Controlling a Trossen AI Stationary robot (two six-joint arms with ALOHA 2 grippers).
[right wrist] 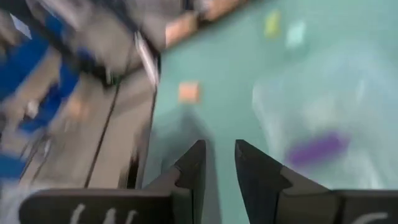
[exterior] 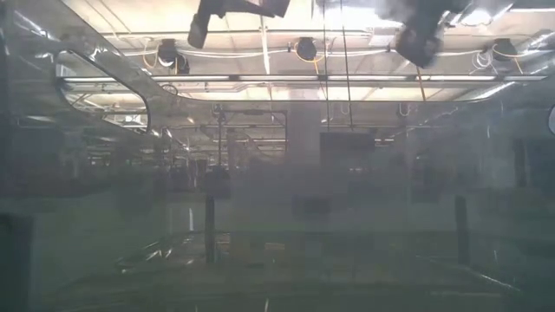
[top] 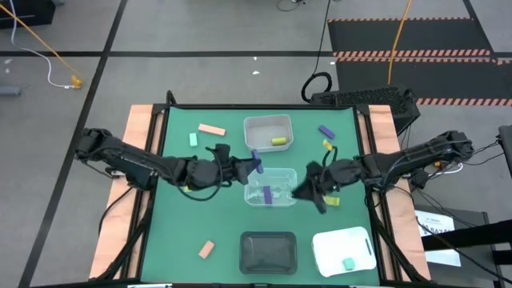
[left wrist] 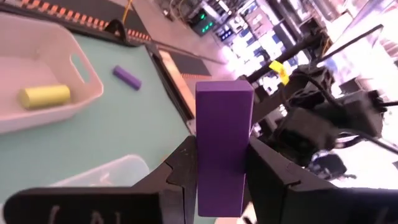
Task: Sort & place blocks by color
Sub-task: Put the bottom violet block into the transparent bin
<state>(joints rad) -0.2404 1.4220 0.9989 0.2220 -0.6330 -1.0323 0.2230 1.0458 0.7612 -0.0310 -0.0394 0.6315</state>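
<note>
Clamping an upright purple rectangular block (left wrist: 222, 146) between its fingers, the left gripper (top: 250, 167) hovers over the clear plastic tray (top: 282, 177) (another purple block (top: 267, 194) inside), the empty right gripper (right wrist: 219, 163) nearly closed nearby.

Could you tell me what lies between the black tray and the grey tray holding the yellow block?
In the high view, the clear tray, holding a purple block, lies between the black tray and the grey tray.

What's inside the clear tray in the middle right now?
The clear tray holds one purple block; anything else in it is hard to make out. The left gripper hangs over its rim with another purple block.
</note>
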